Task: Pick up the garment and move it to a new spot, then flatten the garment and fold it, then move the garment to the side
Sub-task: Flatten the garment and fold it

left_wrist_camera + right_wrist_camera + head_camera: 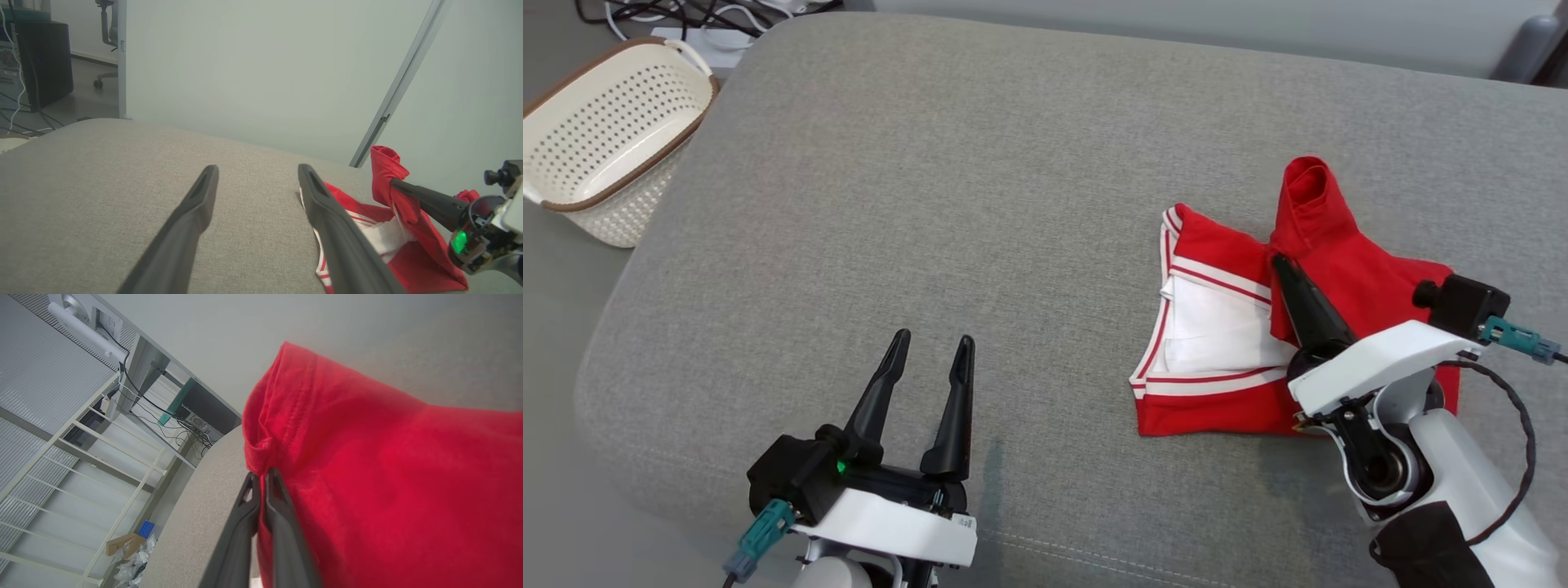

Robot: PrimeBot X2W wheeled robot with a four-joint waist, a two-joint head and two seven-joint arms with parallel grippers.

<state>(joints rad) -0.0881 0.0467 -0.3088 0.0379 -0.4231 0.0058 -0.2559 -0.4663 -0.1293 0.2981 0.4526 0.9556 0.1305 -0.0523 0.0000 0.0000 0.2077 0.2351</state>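
The right pincer (1281,261) is clenched on a bunched fold of the red garment (1225,245), its two dark fingers pressed tight together with the cloth pinched at the tips, and a peak of red fabric stands up above them. The left pincer (931,339) is released, fingers spread and holding nothing, low over bare upholstery well apart from the cloth.

The garment lies on the right part of the bench (947,163), rumpled and half doubled over, with white stripes and a white panel showing. Only the gripped fold is raised; the rest rests on the fabric. To my eye this is the folding step: the garment is being folded where it lies. The next move is to lay the gripped part over the rest of the garment, to the left, and let go.

The bench is broad, padded and grey, with a stitched seam along its near edge. Behind it runs a pale wall. A cream perforated basket (613,216) sits on the floor off the far left corner, and beside it lie dark cables (686,12).
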